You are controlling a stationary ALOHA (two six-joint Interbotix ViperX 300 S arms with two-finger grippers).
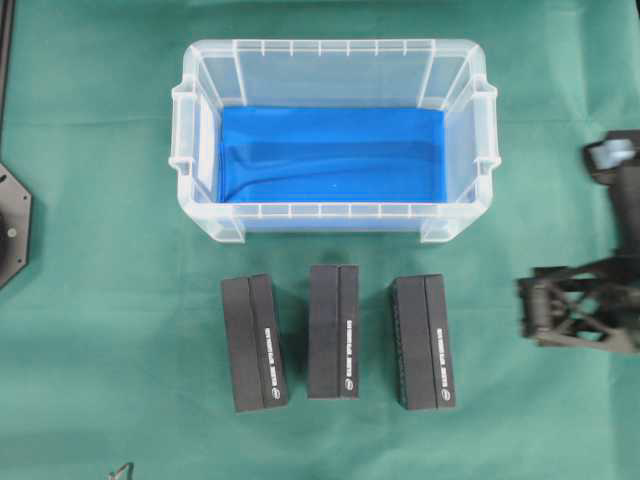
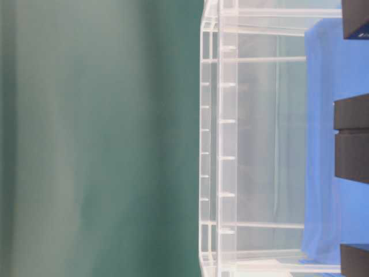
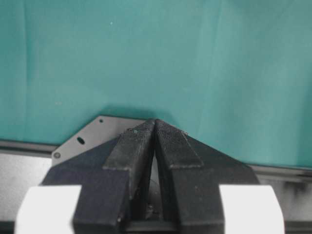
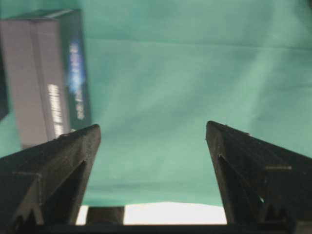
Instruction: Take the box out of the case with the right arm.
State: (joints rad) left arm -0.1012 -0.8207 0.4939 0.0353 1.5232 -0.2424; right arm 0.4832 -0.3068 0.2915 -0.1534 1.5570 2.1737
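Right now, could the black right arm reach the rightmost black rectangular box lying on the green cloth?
Probably yes: the right arm is beside the rightmost black box, jaws open, only bare green cloth between them.

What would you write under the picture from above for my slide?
Three black boxes lined up on green cloth outside the clear case; open right gripper nearby.

- This looks like a robotics lab bench, not a home: one plain green cloth (image 1: 100, 300) is spread over the whole work surface.
- At three o'clock a black robot arm (image 1: 585, 300) reaches in; at nine o'clock sits a black bolted mounting plate (image 1: 12, 225).
- Centre, three identical black boxes (image 1: 335, 332) lined up below a clear plastic tub (image 1: 330, 215) suggest a staged test.
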